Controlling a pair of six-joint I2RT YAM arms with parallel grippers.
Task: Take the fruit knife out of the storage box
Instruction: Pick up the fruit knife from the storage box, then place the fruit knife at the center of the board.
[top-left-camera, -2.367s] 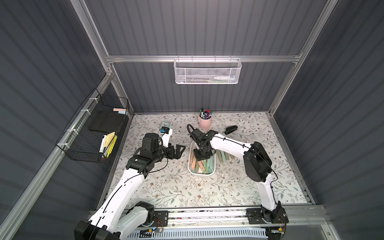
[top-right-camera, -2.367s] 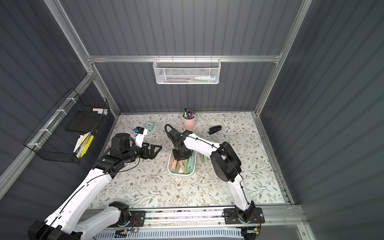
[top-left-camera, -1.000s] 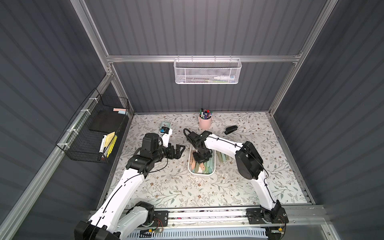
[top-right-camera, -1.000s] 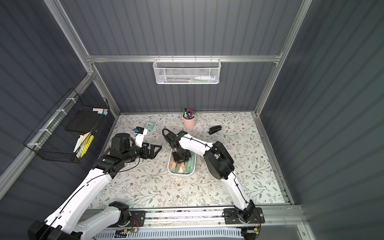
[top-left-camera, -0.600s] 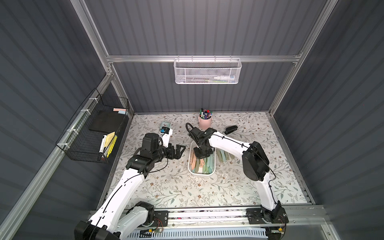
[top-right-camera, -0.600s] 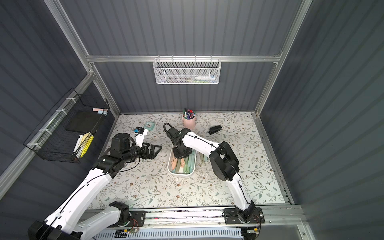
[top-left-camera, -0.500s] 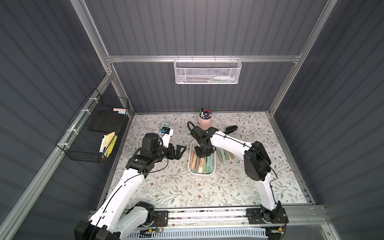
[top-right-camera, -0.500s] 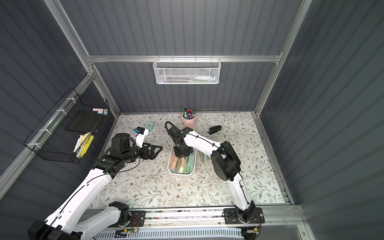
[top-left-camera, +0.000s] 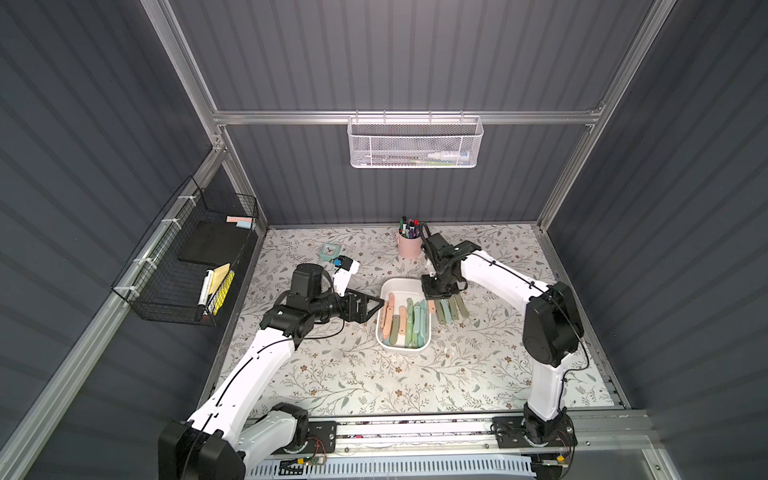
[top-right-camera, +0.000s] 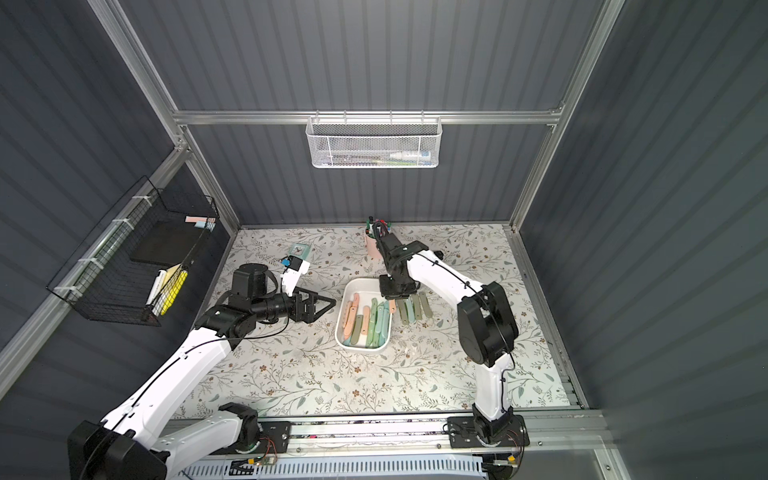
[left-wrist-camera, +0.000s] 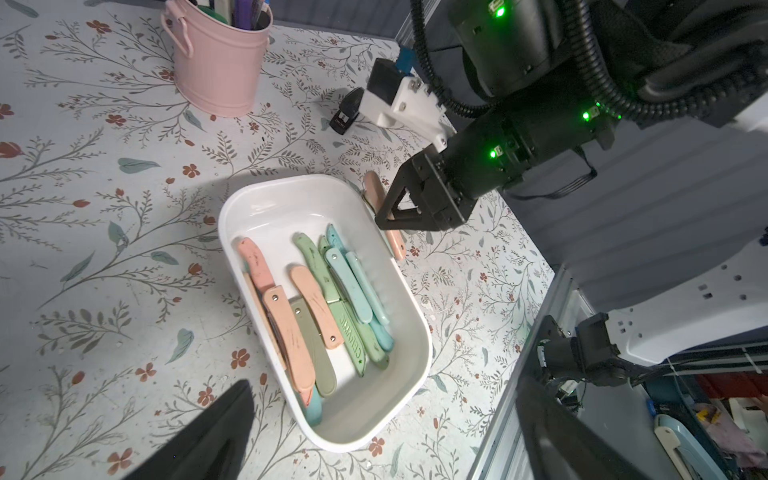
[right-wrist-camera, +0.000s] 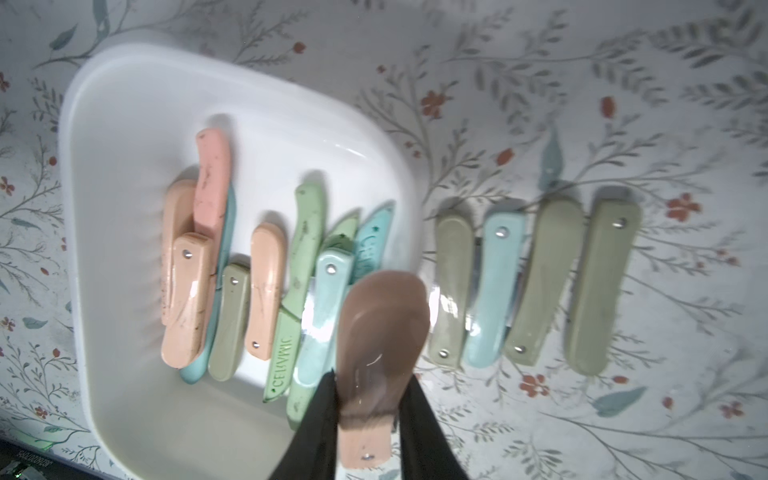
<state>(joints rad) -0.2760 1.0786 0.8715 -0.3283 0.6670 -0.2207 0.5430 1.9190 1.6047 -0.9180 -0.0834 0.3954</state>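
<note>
Nearest, the shallow white plastic storage box (top-left-camera: 400, 286) sat on the floral-patterned desk (top-left-camera: 353, 382), with a jumble of peach, green and blue folded knives (left-wrist-camera: 316, 307) inside. The left jaws hung just beside its left rim, spread wide and empty. At the box's right rim, the right jaws were pinched on a peach-pink folding fruit knife (right-wrist-camera: 380, 345). Its rounded end stuck out beyond their tips, between the rim and a row of four olive and pale-blue folded knives (right-wrist-camera: 540, 278) on the desk. It was held clear of the desk. Farther back stood a pink metal cup of pens (top-left-camera: 409, 249).
</note>
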